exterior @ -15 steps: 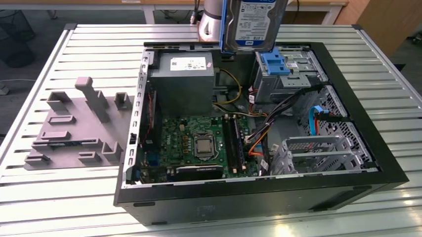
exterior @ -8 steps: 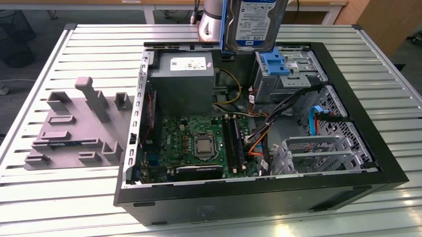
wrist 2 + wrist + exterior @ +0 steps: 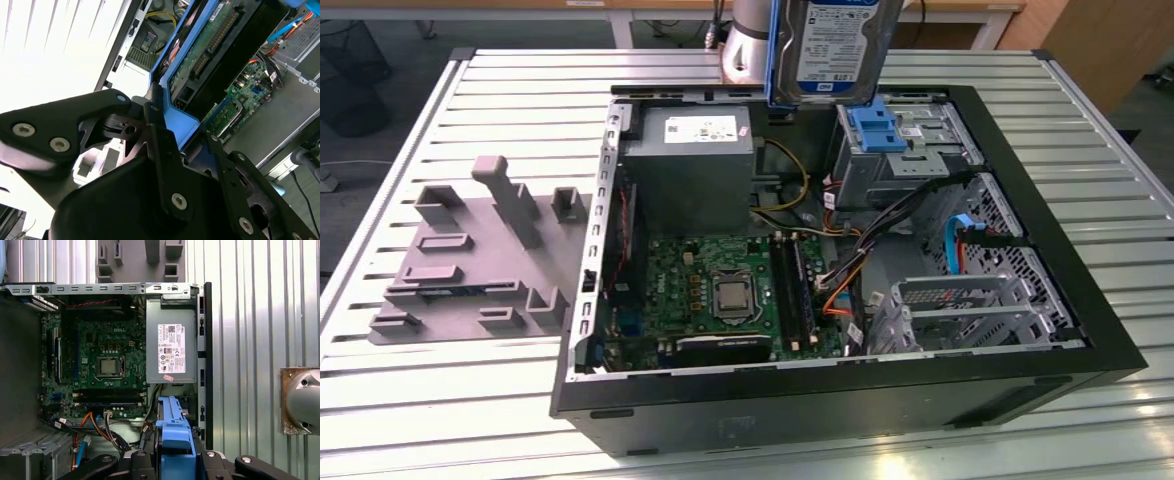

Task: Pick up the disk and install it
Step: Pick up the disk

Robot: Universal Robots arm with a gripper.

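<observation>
The disk is a silver drive with a white-and-blue label in a blue carrier bracket. It hangs upright above the far edge of the open computer case, over the drive bay. My gripper is shut on it, its black fingers clamped on the blue bracket. In the second wrist view the disk's green circuit-board underside faces the camera. In the first wrist view the bracket's blue edge sticks out between the gripper fingers, above the case interior.
Inside the case lie a grey power-supply box, a green motherboard, loose cables and a metal drive cage. A blue plastic part sits on the far drive bay. A grey fixture block stands on the slatted table at the exterior view's left.
</observation>
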